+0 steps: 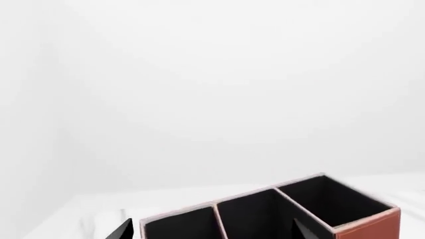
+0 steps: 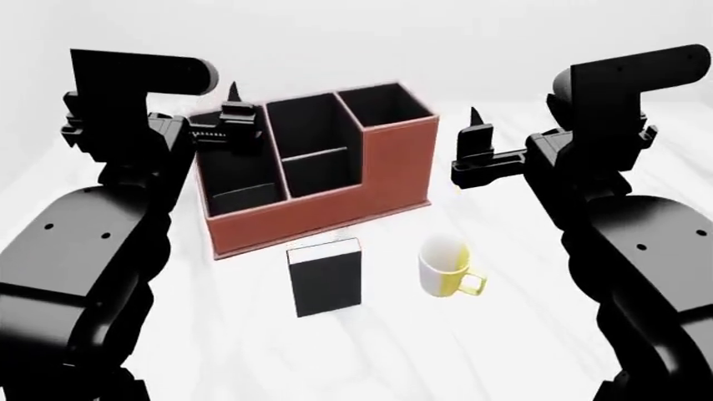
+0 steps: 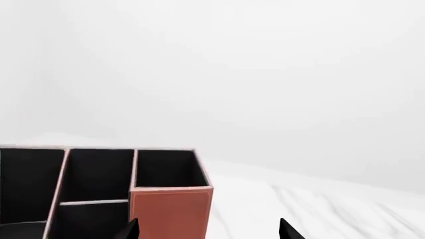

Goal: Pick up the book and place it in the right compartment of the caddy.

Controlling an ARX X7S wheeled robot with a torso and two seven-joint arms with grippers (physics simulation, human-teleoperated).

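The black book [image 2: 326, 280] with a white page edge stands on the white table in front of the caddy. The reddish-brown caddy [image 2: 323, 205] has a black interior; its tall right compartment [image 2: 385, 104] is the raised end. The caddy also shows in the left wrist view [image 1: 369, 229] and the right wrist view [image 3: 171, 211]. My left gripper [image 2: 232, 117] hovers open and empty over the caddy's left section. My right gripper [image 2: 477, 146] hovers open and empty to the right of the caddy. Both grippers' tips show wide apart in the wrist views [image 1: 212, 231] [image 3: 209, 230].
A yellow-and-white mug [image 2: 446, 267] stands to the right of the book, handle towards the right. The marbled white table [image 2: 223, 334] stretches all round.
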